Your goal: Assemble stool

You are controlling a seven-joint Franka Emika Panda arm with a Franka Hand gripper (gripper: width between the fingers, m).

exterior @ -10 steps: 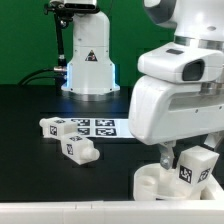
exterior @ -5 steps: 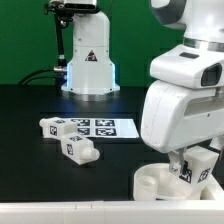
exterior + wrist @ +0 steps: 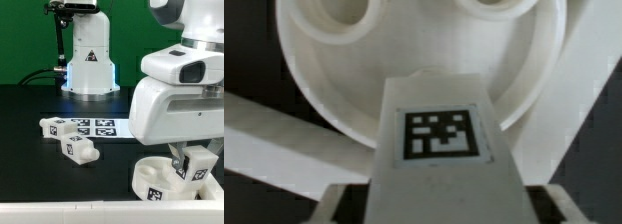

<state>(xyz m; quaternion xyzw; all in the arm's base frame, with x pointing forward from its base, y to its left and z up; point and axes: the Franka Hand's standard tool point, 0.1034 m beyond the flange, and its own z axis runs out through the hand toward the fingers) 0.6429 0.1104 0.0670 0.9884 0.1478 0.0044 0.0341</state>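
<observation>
Fingers [image 3: 342,206] appear clamped on flat flanks of tagged leg [image 3: 190,172]; no gap shows either side. Leg stands lower right of exterior view, set in seat [image 3: 148,180], which rests on counter [image 3: 30,110]. Spare legs [image 3: 78,150] lie centre left, near marker board [image 3: 100,127]. Judgement: hard plastic, light, stiff, smooth, likely slippery. Best hold: flat sides, mid-length, clear of end entering sockets [image 3: 335,12].

Smooth white plastic seat [image 3: 331,70], matt white plastic leg [image 3: 438,95] with printed tag [image 3: 445,137], matt black table [image 3: 25,105].
</observation>
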